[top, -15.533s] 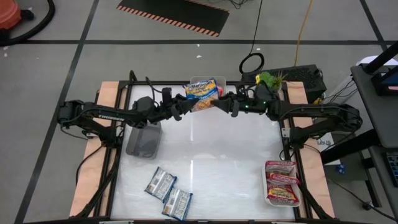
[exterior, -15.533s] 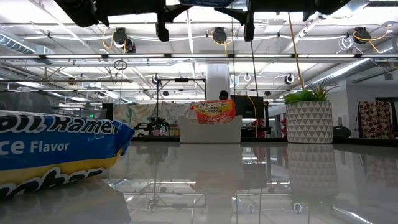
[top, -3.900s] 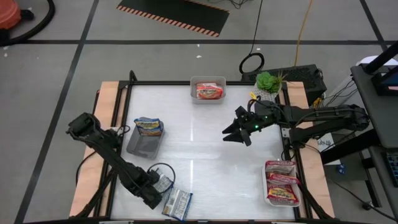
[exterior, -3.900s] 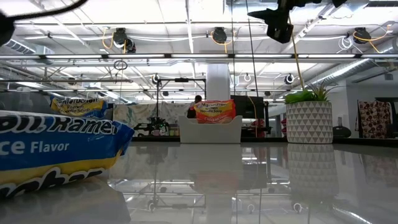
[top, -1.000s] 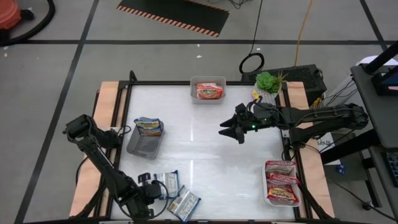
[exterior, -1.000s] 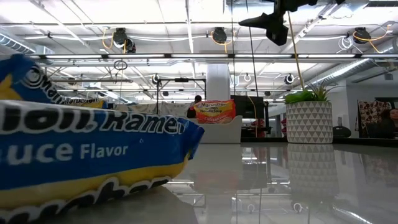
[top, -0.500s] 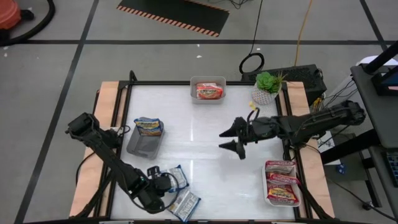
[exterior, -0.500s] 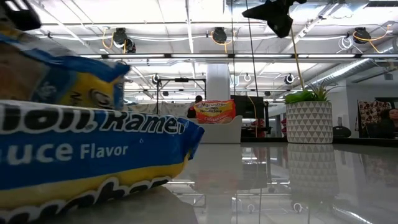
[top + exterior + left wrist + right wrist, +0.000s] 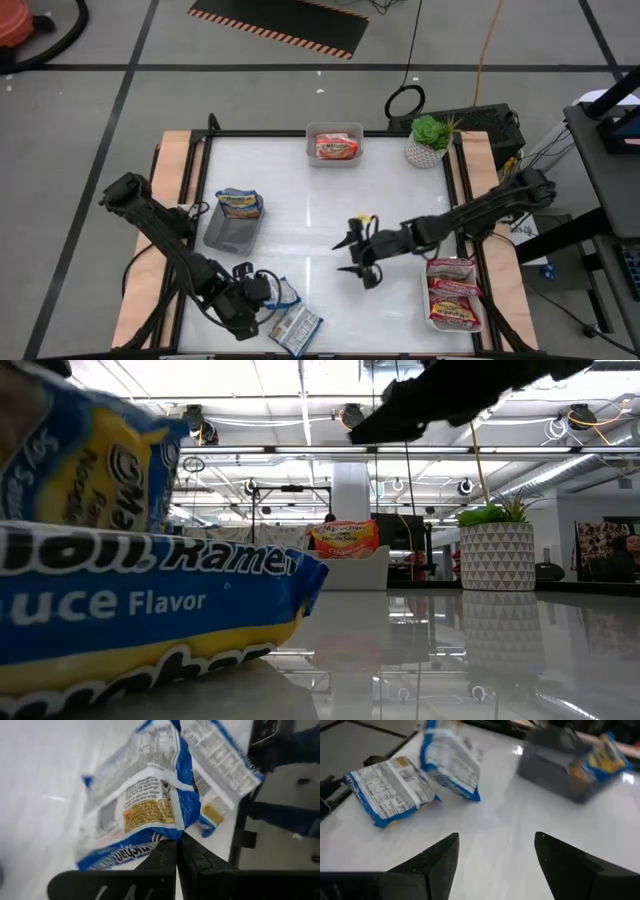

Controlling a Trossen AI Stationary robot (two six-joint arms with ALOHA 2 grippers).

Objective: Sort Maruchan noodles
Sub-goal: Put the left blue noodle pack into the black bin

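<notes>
A: What is hard to make out near the grey tray (image 9: 230, 228)?

B: In the high view the left gripper (image 9: 262, 290) covers part of the blue packet (image 9: 283, 292) it has clamped. The left wrist view shows both fingers pinched together on that packet's edge (image 9: 150, 810), so it is gripped. The packet's name side is turned away; small print shows, and the Maruchan name along its edge.

A: Which way does it run?

B: It is tilted up off the table, long axis slanting away from the tray. A second blue packet (image 9: 297, 327) lies flat just beside it, farther from the tray, touching or nearly so.

A: And the other arm?

B: The right gripper (image 9: 357, 263) hovers well apart from the tray, toward the table's middle, fingers spread wide
</notes>
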